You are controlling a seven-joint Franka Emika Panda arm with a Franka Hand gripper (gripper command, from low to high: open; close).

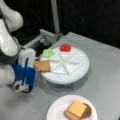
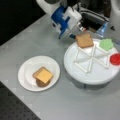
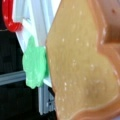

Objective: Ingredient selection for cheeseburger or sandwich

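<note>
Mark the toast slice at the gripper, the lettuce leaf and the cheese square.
toast slice point(image 1: 42, 66): a front view, middle of its top face.
lettuce leaf point(image 2: 106, 44): a front view, centre of the leaf.
cheese square point(image 2: 44, 75): a front view, centre of its top face.

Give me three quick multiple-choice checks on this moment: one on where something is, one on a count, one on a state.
1. Where is the yellow cheese square?
A. on the white plate
B. in the divided tray
C. on the bare table

2. How many pieces are on the divided tray, counting the toast slice at the gripper?
A. one
B. three
C. five

3. What is the toast slice by the gripper doing?
A. lying on the plate
B. sitting at the tray's edge by the gripper
C. resting under the cheese

Key: 1 A, it tops the stack on the plate. 2 B, toast, green lettuce leaf, red tomato disc. 3 B, in both front views.
</note>
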